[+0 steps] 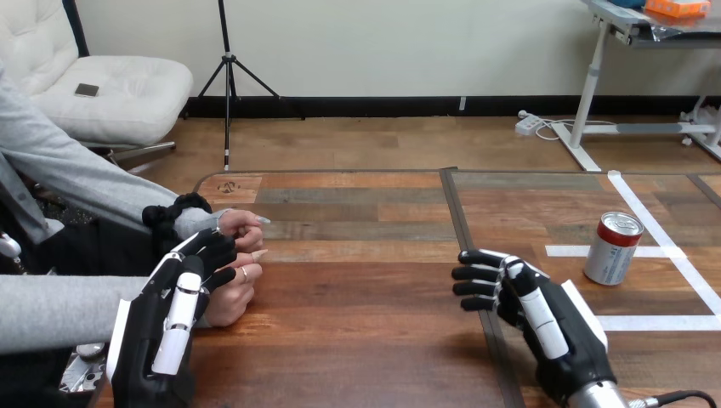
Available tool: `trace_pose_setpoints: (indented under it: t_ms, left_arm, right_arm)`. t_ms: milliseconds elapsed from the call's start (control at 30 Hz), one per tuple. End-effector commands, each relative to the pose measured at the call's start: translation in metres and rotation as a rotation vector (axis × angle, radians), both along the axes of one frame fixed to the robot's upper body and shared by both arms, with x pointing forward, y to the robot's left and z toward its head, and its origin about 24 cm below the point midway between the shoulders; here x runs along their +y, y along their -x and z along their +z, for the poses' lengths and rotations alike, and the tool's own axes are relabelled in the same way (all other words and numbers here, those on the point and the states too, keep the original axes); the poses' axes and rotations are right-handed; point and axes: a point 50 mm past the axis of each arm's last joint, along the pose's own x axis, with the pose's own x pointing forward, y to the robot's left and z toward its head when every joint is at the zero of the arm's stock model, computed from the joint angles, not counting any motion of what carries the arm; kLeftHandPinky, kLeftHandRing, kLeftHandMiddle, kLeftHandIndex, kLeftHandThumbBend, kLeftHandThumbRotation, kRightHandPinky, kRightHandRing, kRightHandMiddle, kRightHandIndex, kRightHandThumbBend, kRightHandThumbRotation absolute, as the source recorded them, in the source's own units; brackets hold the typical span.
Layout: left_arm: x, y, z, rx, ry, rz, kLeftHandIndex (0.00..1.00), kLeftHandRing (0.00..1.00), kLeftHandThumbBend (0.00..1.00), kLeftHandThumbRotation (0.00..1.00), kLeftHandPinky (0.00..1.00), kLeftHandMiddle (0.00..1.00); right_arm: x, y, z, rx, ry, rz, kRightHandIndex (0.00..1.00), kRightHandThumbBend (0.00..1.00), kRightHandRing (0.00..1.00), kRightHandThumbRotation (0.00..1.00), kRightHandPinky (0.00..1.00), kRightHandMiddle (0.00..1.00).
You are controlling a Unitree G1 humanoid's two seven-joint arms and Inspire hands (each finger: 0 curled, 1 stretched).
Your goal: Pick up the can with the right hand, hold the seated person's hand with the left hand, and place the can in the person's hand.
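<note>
Opening step: the can is standing upright on the desk, at its right side, not yet picked up.
The right hand is hovering released, near the can but apart from it. The left hand is hovering above the person's hands; it is not grasping them. The next move is likely calling for the right hand to reach right and close round the can.

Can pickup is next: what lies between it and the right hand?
Head view: bare table and a white tape strip separate right hand from can.
</note>
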Motion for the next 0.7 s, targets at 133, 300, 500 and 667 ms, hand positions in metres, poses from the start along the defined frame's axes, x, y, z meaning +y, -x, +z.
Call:
trace_pose_setpoints:
  t_ms: [133,300,500,667]
  left_arm:
    - [-0.006,-0.02,0.018,-0.087,0.016,-0.038,0.76,0.82,0.24,0.7,0.81,0.78]
    - [-0.007,-0.021,0.018,-0.088,0.021,-0.039,0.76,0.83,0.24,0.69,0.83,0.78]
    - [-0.008,-0.021,0.019,-0.086,0.023,-0.034,0.76,0.82,0.21,0.69,0.82,0.79]
    - [-0.009,-0.021,0.018,-0.087,0.023,-0.044,0.77,0.83,0.22,0.69,0.82,0.79]
  right_arm:
    - [-0.015,-0.042,0.051,-0.225,0.046,-0.012,0.72,0.91,0.7,0.91,0.65,0.7]
    - [-0.023,-0.052,0.064,-0.259,0.056,-0.026,0.71,0.93,0.69,0.89,0.63,0.7]
    - [-0.031,-0.059,0.076,-0.287,0.092,-0.043,0.71,0.88,0.69,0.9,0.62,0.69]
    - [-0.04,-0.066,0.088,-0.321,0.119,-0.072,0.72,0.87,0.69,0.91,0.62,0.69]
